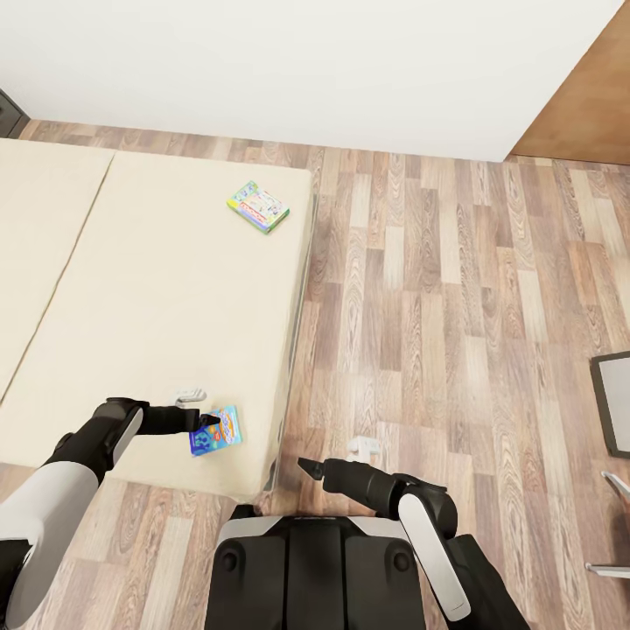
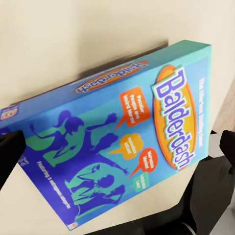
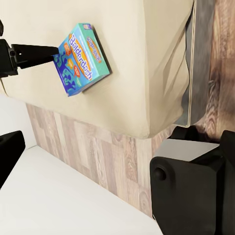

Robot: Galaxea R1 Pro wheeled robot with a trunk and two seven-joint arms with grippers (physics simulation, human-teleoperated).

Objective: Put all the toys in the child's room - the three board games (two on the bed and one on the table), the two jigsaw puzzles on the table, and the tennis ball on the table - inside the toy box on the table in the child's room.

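**Kid:** Where is your left arm?

**Friend:** It reaches out flat over the bed (image 1: 157, 289). Your left gripper (image 1: 206, 423) is right at the blue game box (image 1: 216, 430), which lies near the bed's front corner. One finger (image 3: 36, 51) touches the box's end. The fingers are spread, but not around the box.

**Kid:** And your right arm?

**Friend:** It is bent low in front of you, over the wood floor (image 1: 455, 306). Your right gripper (image 1: 308, 468) points toward the bed. I cannot tell if it is wide or closed.

**Kid:** Any more games?

**Friend:** Yes, a pastel game box (image 1: 258, 207) lies far up the bed, near its edge.
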